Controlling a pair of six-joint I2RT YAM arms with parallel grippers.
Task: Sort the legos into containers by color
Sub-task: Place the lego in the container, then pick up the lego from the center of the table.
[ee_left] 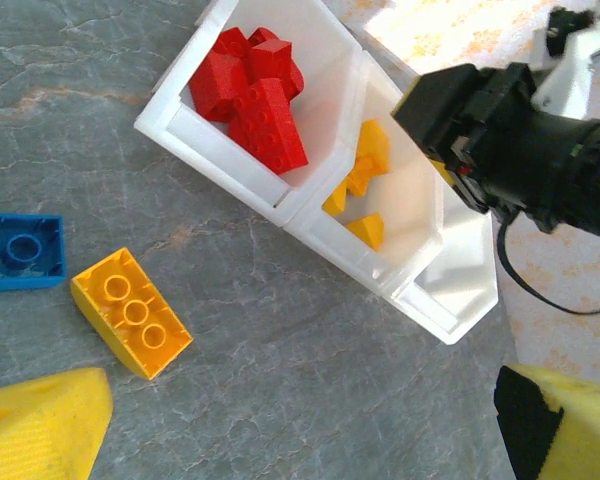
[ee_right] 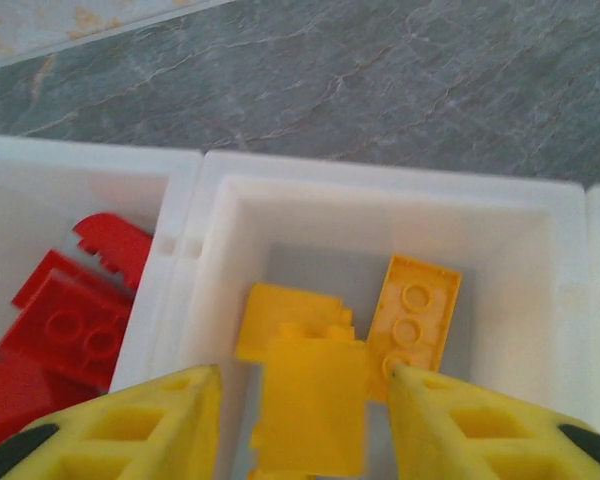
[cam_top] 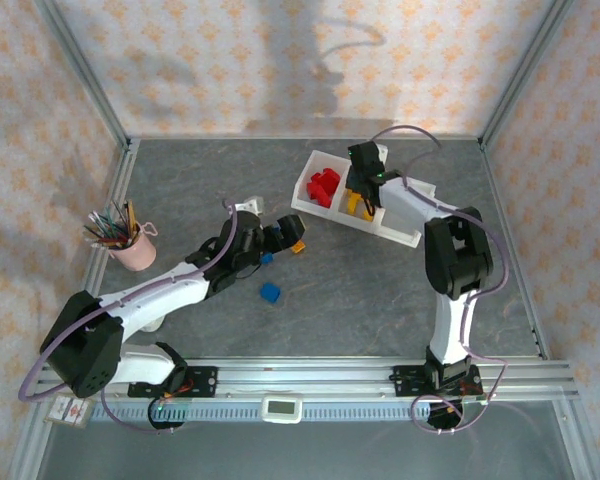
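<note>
- Right gripper (ee_right: 300,372): fingers spread and empty above the tray's (ee_right: 380,172) middle compartment. Yellow bricks (ee_right: 416,310) lie directly beneath, red bricks (ee_right: 70,325) in the neighbouring compartment.
- Left gripper (ee_left: 300,400): fingers wide apart. A loose yellow brick (ee_left: 130,312) and a blue brick (ee_left: 18,250) lie just ahead.

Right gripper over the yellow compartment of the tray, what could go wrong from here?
The right gripper hangs open over the yellow bricks, close to the divider wall of the tray; pulling away crooked might catch it and shift the tray. The loose yellow brick lies close beside a blue brick, so the open left gripper could nudge or pinch the wrong one.
</note>
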